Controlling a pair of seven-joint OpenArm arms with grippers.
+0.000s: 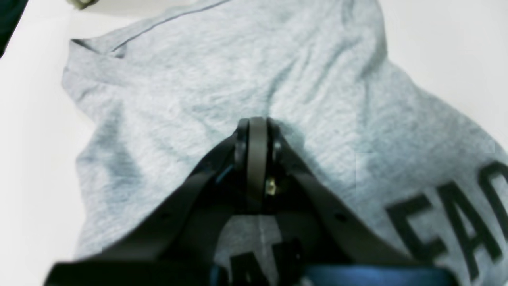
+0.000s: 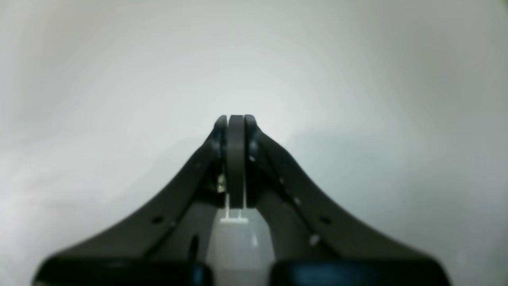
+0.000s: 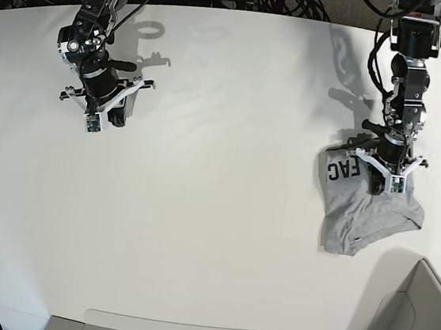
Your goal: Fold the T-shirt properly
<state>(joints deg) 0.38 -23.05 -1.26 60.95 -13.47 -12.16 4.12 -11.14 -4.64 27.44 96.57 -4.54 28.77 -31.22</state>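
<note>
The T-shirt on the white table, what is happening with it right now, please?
A two-armed robot is working on the grey T-shirt, which lies roughly folded in a compact bundle on the white table, part of its dark lettering showing. The left claw is shut and sits right over the cloth; whether it pinches fabric cannot be told. The right claw is shut too, holding nothing, far away over bare table. The shirt is not neatly folded yet.

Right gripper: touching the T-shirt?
Apart. Base view shows the right gripper far across the table from the T-shirt.
</note>
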